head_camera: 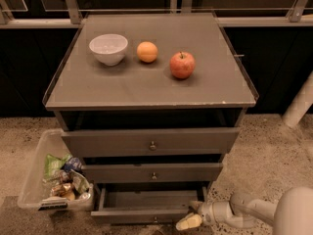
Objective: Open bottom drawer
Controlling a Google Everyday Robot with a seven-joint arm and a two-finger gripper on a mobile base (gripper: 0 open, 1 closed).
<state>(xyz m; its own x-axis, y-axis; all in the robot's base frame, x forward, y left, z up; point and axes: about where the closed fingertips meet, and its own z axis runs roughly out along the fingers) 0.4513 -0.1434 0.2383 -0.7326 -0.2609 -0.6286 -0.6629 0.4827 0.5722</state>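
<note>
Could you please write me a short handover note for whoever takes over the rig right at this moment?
Pincer: low by the floor, at the right front corner of the bottom drawer. Contact with the front cannot be told.
Bottom drawer: pulled partly out, its inside showing.
Done: the drawer is partly open.
Left: probably draw it out further if full opening is wanted, then back the arm away.
Note: a plastic bin sits on the floor close beside the drawer's left end.
</note>
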